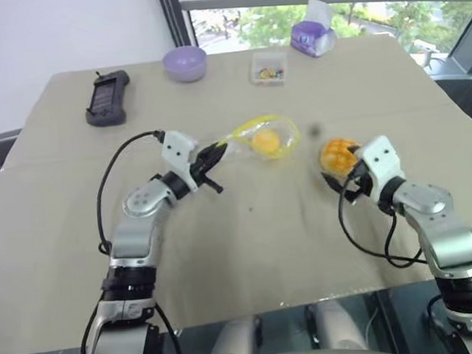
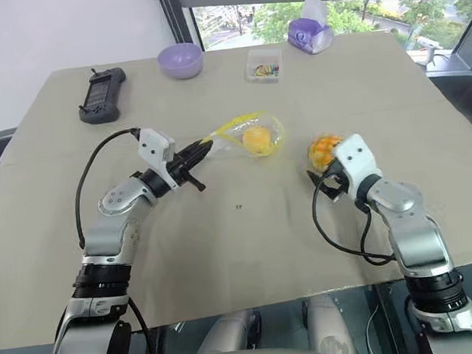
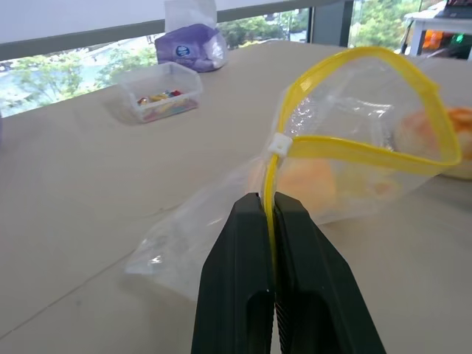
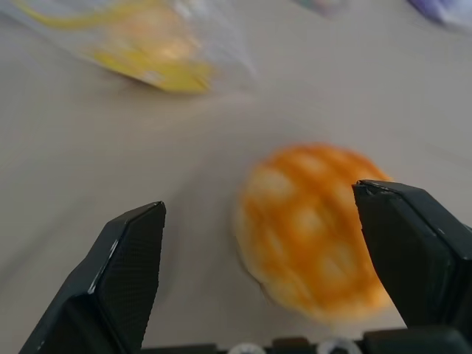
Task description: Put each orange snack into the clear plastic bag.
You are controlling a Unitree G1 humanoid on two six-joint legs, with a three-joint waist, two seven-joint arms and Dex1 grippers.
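Right wrist view puts the bun on the desk between your right hand's wide fingers, so close squarely, while your left hand keeps pinching the bag, mouth open, smaller snack inside.

Two orange snacks: one bun, one paler piece. One bag. One bowl, one box, one tissue pack, one controller.

Clear bag w/ yellow zip strip, mouth open, paler orange piece inside. Grid-top bun on table, right of bag.
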